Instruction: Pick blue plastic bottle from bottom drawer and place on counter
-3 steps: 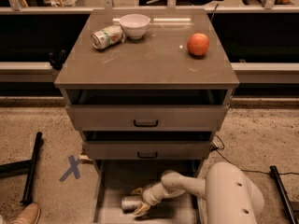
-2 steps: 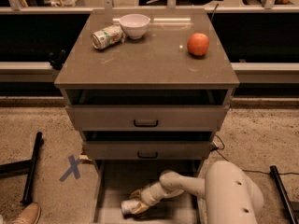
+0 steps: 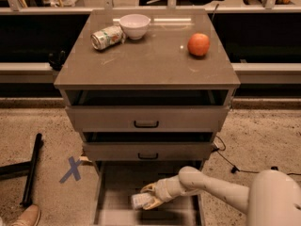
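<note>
Bluish plastic: blue plastic bottle (image 3: 138,201), lifted off bottom drawer (image 3: 116,185) floor under the counter (image 3: 150,62) front edge, clasped by gripper (image 3: 146,197). Handling: lift level, clear upper drawer fronts first.

Yellowish gripper (image 3: 148,197) in grey-brown btm drawer (image 3: 117,182); whitish bottle (image 3: 139,201), orange fruit (image 3: 199,44).

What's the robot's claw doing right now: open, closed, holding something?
Gripper: closed on the bottle, lifted off the bottom drawer floor.
</note>
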You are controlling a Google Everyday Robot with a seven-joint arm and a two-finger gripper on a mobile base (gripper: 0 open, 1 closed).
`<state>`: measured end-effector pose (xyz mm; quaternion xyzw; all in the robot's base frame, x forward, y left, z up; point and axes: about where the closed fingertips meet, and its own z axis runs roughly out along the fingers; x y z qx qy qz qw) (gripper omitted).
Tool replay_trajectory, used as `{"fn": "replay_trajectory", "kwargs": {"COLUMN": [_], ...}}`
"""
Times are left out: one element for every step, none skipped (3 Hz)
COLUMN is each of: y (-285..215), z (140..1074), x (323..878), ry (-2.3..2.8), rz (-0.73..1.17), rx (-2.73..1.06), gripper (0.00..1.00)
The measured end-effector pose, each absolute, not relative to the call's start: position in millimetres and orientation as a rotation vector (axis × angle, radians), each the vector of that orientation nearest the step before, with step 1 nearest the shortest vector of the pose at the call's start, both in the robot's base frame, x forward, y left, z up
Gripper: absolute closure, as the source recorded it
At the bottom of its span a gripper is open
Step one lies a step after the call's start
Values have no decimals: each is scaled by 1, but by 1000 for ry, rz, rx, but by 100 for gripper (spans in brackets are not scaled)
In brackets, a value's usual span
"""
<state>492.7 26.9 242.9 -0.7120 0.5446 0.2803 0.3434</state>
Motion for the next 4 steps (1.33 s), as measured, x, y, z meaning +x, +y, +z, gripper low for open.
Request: {"fn": "replay_trajectory", "kwargs": {"y": [-23, -23, -20, -11], "z": [318, 318, 371, 462], "x": [498, 498, 490, 474], "ry": [1342, 1342, 1261, 1127], "rz": [592, 592, 571, 527], "rx": [-1843, -1843, -1841, -1885], "gripper": [100, 100, 100, 100]}}
